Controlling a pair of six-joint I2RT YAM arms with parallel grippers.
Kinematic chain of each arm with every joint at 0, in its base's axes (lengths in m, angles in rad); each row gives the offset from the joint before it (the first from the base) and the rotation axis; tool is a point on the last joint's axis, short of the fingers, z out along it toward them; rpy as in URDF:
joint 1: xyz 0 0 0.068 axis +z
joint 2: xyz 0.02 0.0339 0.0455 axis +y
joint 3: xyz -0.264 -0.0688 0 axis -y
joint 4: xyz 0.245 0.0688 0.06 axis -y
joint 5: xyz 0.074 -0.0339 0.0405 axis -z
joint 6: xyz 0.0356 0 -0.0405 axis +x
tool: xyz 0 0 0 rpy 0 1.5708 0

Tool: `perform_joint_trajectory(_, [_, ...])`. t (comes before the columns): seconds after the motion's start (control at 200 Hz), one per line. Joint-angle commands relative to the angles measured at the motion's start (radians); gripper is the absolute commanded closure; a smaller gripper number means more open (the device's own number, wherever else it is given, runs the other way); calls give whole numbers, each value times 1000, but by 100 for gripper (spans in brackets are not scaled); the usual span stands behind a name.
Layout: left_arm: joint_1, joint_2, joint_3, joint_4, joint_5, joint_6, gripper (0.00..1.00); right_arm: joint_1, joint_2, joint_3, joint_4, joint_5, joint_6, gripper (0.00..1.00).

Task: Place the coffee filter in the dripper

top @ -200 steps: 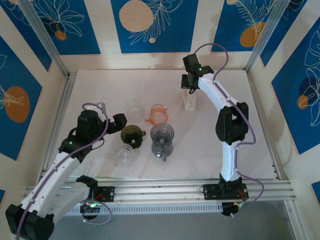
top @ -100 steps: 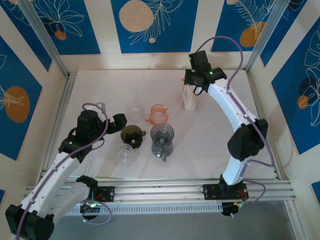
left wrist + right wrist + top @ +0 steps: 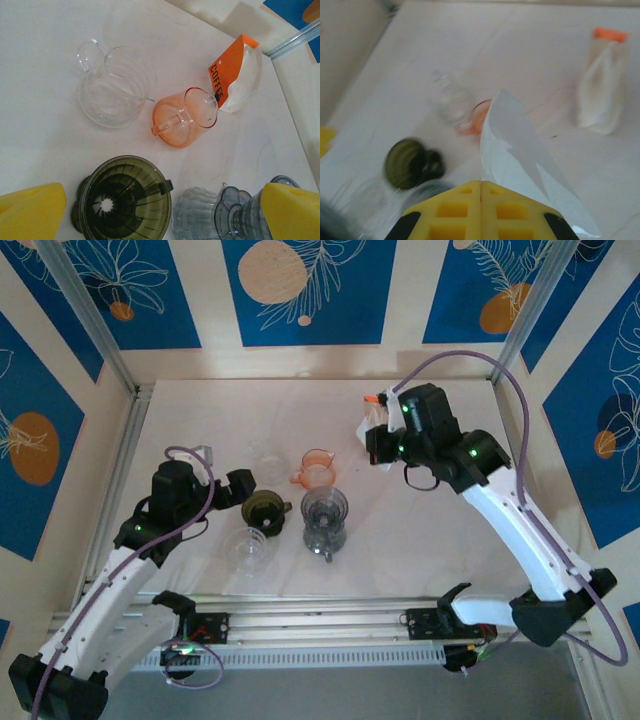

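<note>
Bright, even overhead light, soft faint shadows, right wrist view motion-blurred, perhaps slightly overexposed, left wrist view sharp

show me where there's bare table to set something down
Bare table lies between the grey dripper and the right arm, and along the back edge behind the orange jug. Crowded: the jugs and drippers clustered beside the left arm.

"COFFE…" in black caps on orange filter pack (image 3: 231, 70), rest cut off; no other txt legible.
</note>
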Motion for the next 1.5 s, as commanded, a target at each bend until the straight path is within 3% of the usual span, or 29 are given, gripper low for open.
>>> perform_joint_trajectory(0.0, [-5,-6,38,-30,32,24,0,74,-11,28,-158,-143,3,100])
perform_joint_trajectory(0.26, [-5,4,33,-22,55,11,1,211,4,12,-249,-158,65,100])
perform_joint_trajectory(0.435, [-5,10,41,-33,65,16,1,240,56,21,-275,-156,72,100])
perform_joint_trajectory(0.815, [-5,19,44,-28,84,22,0,269,239,223,-440,-117,9,100])
perform_joint_trajectory(1.06, [-5,38,52,-35,122,20,0,299,377,302,-442,-136,-45,100])
perform_joint_trajectory(1.496, [-5,50,52,-35,143,14,0,299,453,183,-326,-186,-30,100])
